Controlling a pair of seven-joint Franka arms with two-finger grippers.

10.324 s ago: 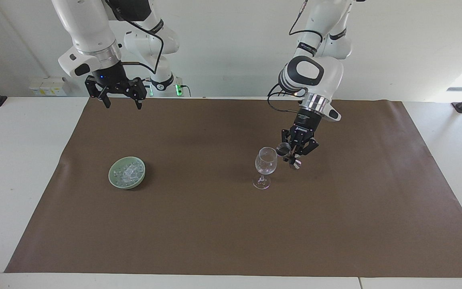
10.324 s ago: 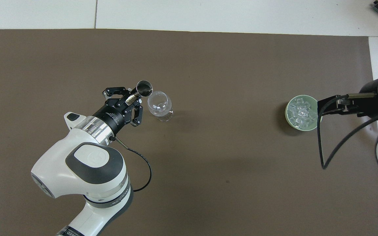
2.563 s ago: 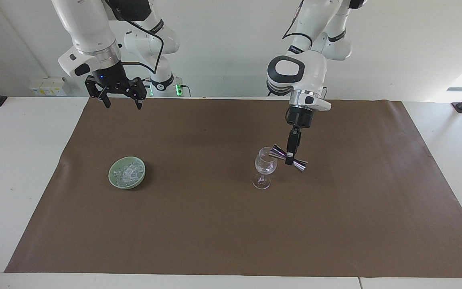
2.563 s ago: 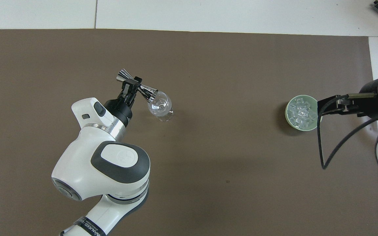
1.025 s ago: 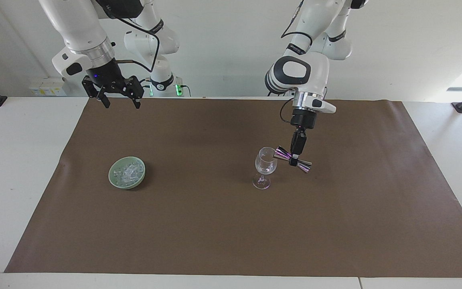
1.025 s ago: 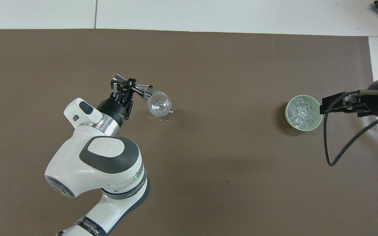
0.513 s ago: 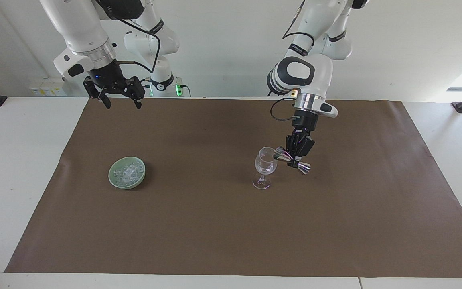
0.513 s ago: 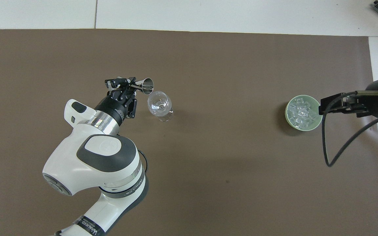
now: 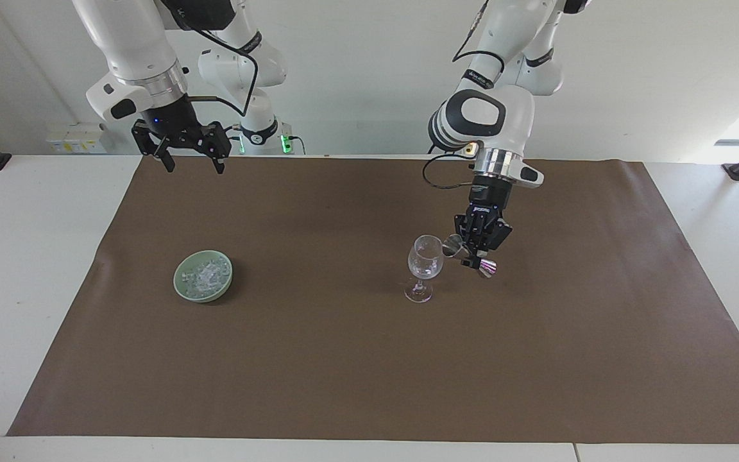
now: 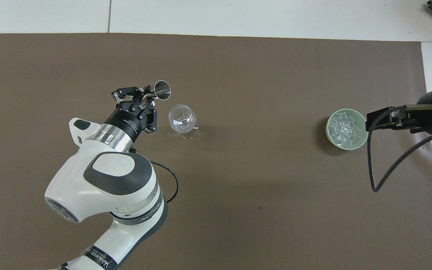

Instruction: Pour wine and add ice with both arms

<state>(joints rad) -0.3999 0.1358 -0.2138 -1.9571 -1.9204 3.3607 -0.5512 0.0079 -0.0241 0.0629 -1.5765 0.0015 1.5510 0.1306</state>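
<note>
A clear wine glass [image 9: 425,263] stands upright on the brown mat; it also shows in the overhead view [image 10: 181,119]. My left gripper [image 9: 480,247] is shut on a steel jigger [image 9: 469,255]. It holds the jigger tilted in the air, close beside the glass's rim toward the left arm's end. From overhead the jigger [image 10: 160,91] has its open mouth up, off the glass, in the left gripper [image 10: 141,99]. The ice [image 9: 204,274] lies heaped in a pale green bowl [image 9: 180,289]. My right gripper [image 9: 192,154] is open and empty, high over the mat's edge by the robots.
The brown mat [image 9: 344,359] covers most of the white table [image 9: 23,269]. In the overhead view the ice [image 10: 345,128] and its bowl [image 10: 328,131] lie beside the raised right gripper [image 10: 373,120], whose black cable [image 10: 369,165] hangs below it.
The left gripper has turned the jigger back from lying tipped over the glass's rim toward upright and drawn it off the glass. The right gripper has barely shifted.
</note>
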